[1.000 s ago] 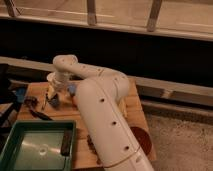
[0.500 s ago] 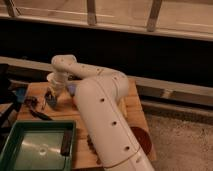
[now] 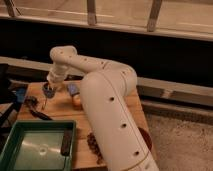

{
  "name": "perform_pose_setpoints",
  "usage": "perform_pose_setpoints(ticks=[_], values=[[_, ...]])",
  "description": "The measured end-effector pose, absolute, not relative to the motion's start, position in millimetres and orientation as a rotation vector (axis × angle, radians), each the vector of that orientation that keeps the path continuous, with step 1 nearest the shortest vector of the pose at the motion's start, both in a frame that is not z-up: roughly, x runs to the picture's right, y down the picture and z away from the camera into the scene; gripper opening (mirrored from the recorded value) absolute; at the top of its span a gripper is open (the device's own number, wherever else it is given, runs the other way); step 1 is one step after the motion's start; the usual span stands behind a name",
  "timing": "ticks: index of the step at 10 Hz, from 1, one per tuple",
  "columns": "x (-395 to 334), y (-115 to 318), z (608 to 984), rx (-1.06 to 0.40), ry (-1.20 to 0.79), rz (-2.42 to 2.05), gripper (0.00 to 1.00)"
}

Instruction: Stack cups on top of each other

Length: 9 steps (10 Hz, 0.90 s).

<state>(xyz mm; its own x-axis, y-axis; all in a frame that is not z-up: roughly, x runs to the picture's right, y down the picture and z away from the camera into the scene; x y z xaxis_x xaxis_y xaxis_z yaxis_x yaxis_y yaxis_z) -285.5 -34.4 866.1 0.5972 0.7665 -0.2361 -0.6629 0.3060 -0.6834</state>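
Note:
My gripper (image 3: 48, 90) hangs low over the back left part of the wooden table (image 3: 60, 107), at the end of the white arm (image 3: 107, 100) that reaches across from the right. A small dark shiny cup (image 3: 47, 92) sits right at the gripper; it is held. A small round orange object (image 3: 76, 101), perhaps a fruit, sits against the arm's left side, partly hidden by it.
A green tray (image 3: 20, 150) fills the front left, with a dark bar (image 3: 65, 142) on its right rim. Dark utensils (image 3: 34, 105) lie left of the gripper. A blue item (image 3: 72, 89) is behind the orange object. A red-brown bowl (image 3: 146, 139) peeks out right of the arm.
My gripper has risen a little over the back left of the table. The dark cup has risen with it; the other things have not moved.

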Motion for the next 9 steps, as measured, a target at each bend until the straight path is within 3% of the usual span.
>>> perform_pose_setpoints(ticks=[6,9], values=[[-237.3,-151.4,860.6,-0.681,-0.249,1.135,0.0],[-228.1,-180.4,854.0,-0.658,-0.281,1.162,0.0]])
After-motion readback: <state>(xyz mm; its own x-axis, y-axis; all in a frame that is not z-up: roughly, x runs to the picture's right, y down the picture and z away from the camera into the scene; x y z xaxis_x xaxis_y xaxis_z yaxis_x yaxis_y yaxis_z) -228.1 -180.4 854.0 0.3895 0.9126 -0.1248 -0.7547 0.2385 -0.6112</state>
